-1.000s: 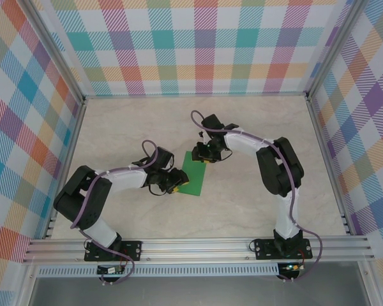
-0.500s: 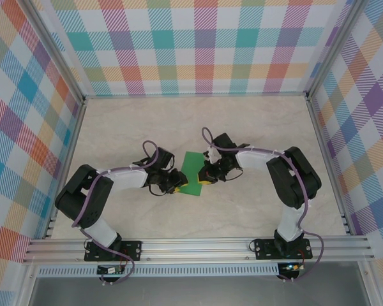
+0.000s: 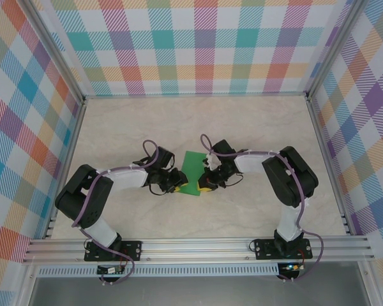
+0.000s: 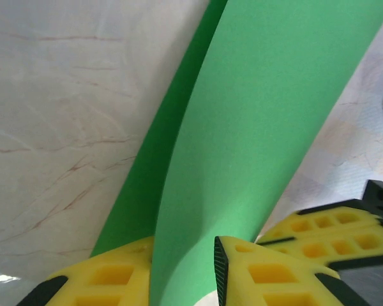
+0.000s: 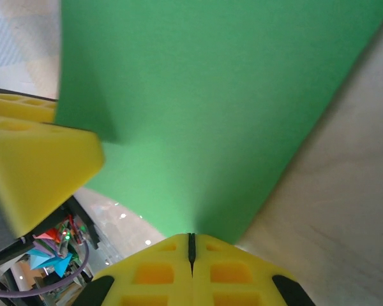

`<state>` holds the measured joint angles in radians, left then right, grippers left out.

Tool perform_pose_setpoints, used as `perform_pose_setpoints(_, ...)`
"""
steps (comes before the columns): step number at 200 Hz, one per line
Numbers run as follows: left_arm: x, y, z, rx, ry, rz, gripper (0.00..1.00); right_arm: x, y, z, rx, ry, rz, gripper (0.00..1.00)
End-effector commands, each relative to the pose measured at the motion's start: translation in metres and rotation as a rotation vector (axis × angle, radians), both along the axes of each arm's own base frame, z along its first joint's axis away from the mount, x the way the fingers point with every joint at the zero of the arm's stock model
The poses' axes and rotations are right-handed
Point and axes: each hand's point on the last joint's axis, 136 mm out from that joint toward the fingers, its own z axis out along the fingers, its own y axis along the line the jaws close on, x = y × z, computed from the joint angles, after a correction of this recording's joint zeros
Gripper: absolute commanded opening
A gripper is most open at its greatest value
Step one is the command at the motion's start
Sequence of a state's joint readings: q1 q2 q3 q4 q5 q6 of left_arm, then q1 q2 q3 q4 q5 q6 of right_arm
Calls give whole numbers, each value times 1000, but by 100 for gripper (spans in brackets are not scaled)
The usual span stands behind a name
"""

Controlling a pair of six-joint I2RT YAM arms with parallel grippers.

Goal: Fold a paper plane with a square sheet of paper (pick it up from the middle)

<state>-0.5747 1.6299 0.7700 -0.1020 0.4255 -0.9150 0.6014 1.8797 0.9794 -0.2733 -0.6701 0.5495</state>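
Mid tabletop (image 3: 127,127), holds the square sheet of paper (image 3: 193,167) from both sides, likely to draw a flap over for a crease; clamps one edge in the fully closed right tool (image 5: 191,237); straddles the other with the left tool (image 4: 185,250), pinch or gap unclear
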Motion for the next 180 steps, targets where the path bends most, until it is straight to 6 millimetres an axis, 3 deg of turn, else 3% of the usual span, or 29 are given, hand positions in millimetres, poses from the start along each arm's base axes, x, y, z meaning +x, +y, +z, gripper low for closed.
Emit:
perform_pose_setpoints(1, 2, -8, 9, -20, -14, -26, 28, -6, -4, -15, -52, -14, 28, 0)
perform_pose_setpoints(34, 2, -7, 8, -20, -11, -26, 27, -4, -13, -26, -141, -47, 13, 0)
perform_pose_setpoints(88, 1, -7, 7, -19, -8, -26, 25, -10, 1, 7, -24, -150, 53, 0)
perform_pose_setpoints(152, 2, -9, 7, -27, -9, -30, 24, -19, -10, -23, -109, -102, 49, 0)
perform_pose_setpoints(180, 2, -14, 13, -53, -19, -40, 24, -15, -12, -21, -141, -116, 41, 0)
